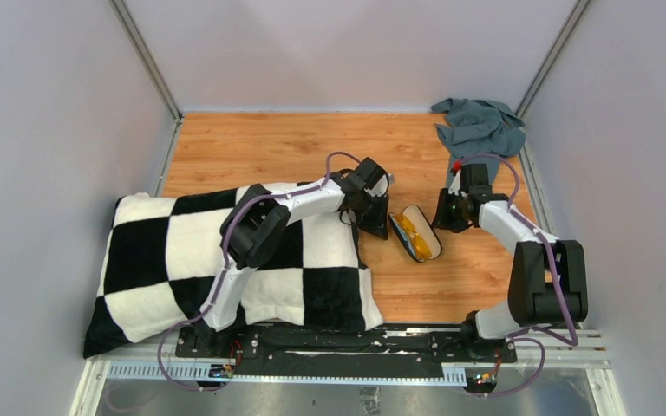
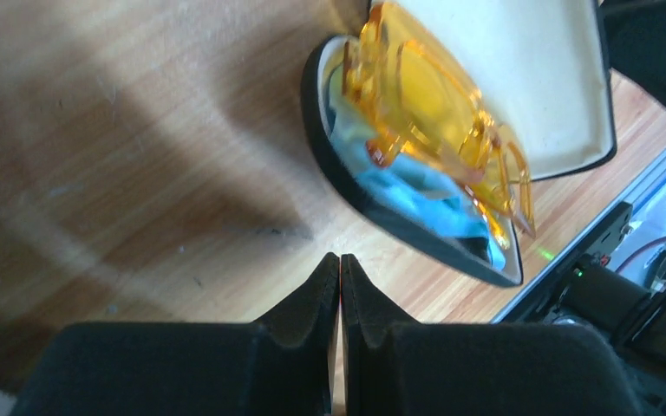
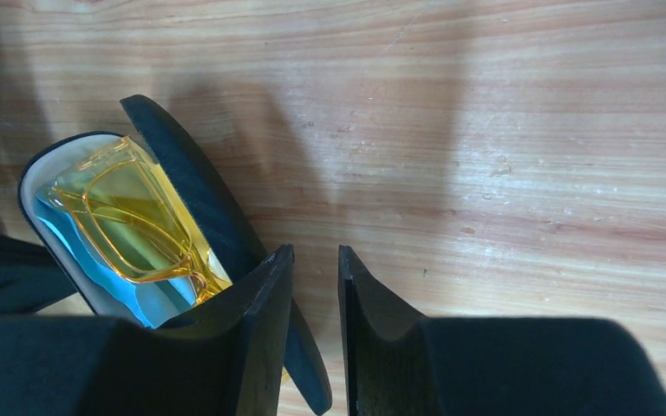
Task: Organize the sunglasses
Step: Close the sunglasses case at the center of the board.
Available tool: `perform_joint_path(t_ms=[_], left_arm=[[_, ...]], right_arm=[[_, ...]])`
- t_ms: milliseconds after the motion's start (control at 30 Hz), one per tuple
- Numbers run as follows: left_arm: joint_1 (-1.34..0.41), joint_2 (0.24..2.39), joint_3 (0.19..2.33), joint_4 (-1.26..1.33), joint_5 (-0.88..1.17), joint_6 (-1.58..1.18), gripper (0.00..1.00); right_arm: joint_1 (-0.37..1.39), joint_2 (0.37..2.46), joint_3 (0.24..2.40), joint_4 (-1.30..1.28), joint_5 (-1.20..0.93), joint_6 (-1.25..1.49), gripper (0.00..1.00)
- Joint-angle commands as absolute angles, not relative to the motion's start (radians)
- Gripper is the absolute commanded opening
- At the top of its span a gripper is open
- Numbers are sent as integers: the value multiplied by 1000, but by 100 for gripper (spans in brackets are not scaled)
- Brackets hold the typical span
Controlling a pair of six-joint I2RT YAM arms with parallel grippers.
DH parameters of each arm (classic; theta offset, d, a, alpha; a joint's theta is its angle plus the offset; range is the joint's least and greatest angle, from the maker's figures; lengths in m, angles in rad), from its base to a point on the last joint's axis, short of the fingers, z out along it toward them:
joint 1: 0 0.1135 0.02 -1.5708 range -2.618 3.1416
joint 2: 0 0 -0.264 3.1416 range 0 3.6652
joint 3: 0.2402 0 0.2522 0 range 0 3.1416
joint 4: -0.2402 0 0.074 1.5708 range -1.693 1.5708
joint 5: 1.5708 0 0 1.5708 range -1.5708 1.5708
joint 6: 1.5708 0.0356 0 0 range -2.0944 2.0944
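Observation:
The amber sunglasses (image 1: 409, 229) lie folded inside the open black case (image 1: 430, 237) on the wooden table. In the left wrist view the sunglasses (image 2: 434, 113) rest on a light-blue cloth (image 2: 416, 186), with the beige-lined lid (image 2: 520, 78) standing open behind them. My left gripper (image 2: 339, 257) is shut and empty, just off the case's near rim; from above it (image 1: 380, 227) sits at the case's left side. My right gripper (image 3: 316, 250) hovers at the lid's outer side (image 3: 195, 186) with a narrow gap between its jaws. Bare wood shows in that gap, and the lid's end passes under the left finger.
A black-and-white checkered pillow (image 1: 173, 260) covers the left of the table, with the left arm reaching over it. A crumpled grey-blue cloth (image 1: 479, 126) lies in the back right corner. Walls enclose three sides.

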State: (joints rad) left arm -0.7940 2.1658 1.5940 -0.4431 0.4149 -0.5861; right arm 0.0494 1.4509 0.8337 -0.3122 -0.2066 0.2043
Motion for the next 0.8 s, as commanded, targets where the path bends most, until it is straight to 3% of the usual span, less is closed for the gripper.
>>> perform_joint_path(t_ms=[0,767], left_arm=[[-793,2215,1672,-462,422,-572,9],[-810,2305,1808,-491,478,-587,9]], right_arm=[[36,1447,813,-304,-263,205,30],[181,1411,831,-315,-286,269,28]])
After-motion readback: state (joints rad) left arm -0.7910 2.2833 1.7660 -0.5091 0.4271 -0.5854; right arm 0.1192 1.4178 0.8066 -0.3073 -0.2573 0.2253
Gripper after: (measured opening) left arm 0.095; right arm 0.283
